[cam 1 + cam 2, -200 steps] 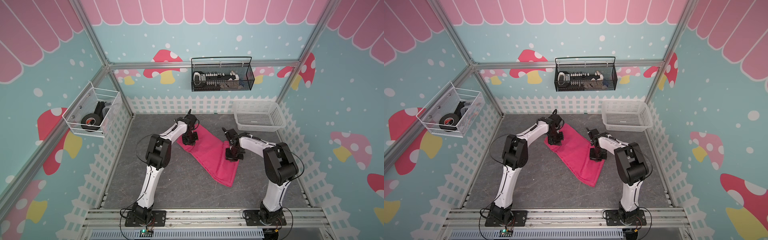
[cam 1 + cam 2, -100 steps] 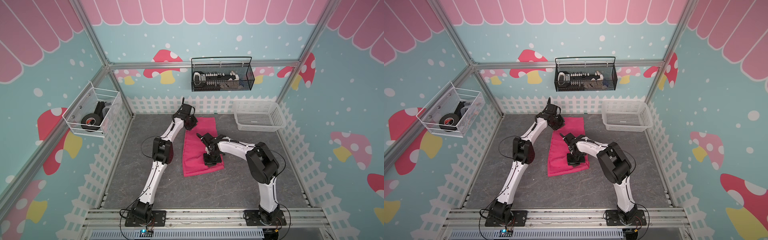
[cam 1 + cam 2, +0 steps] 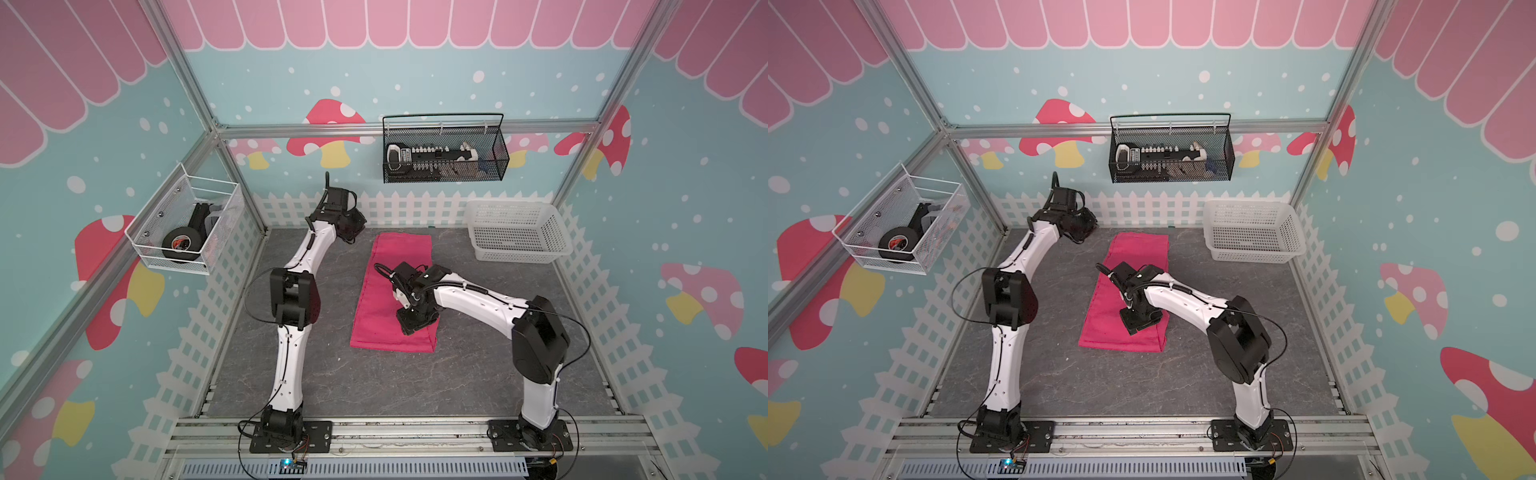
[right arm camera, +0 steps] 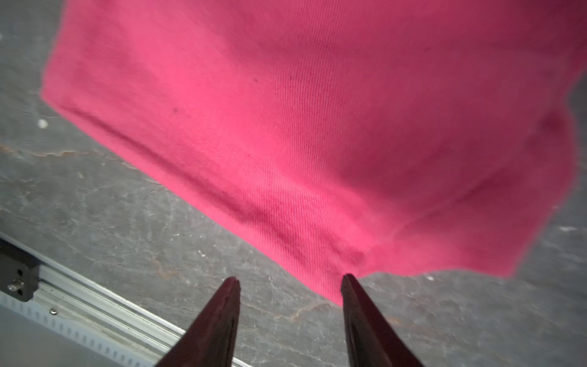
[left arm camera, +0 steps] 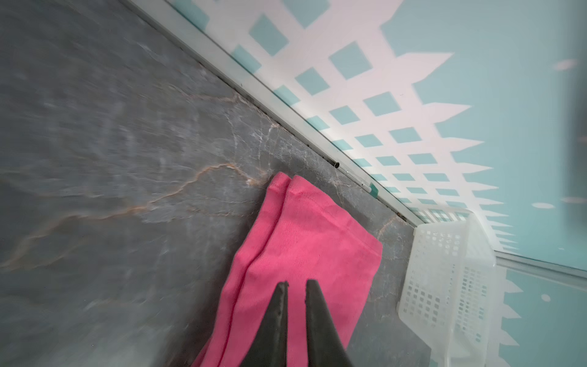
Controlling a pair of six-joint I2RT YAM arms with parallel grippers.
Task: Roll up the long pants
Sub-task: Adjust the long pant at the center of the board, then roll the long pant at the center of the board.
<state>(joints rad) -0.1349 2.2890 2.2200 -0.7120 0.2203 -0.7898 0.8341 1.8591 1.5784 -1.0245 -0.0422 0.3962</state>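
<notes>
Right gripper (image 4: 290, 281): jaws stand apart with nothing between them. In both top views it hangs low over the near half of the long pants (image 3: 397, 253), a plain hot-pink cloth garment. In the right wrist view the near hem of the garment (image 4: 317, 127) lies just ahead of the fingertips, not clamped.

Left gripper (image 5: 297, 282): jaws almost together, a thin slit between them, nothing clamped. It is raised at the far end of the floor, beside and apart from the far left corner of the garment. The two leg ends (image 5: 301, 241) lie below and ahead of its tips, side by side and slightly overlapped.

Position of the garment: flat on the grey marbled table (image 3: 415, 382), as one long narrow strip running from under the right gripper away toward the back fence. The white perforated plastic basket (image 3: 519, 253) sits well apart, beyond that gripper on its outer side.

Progress, as judged:
- Done: the garment appears folded lengthwise and laid straight.
- Not done: no coil or turned-over end shows at either end, so the whole of the rolling remains.
- Neither gripper holds cloth.
</notes>
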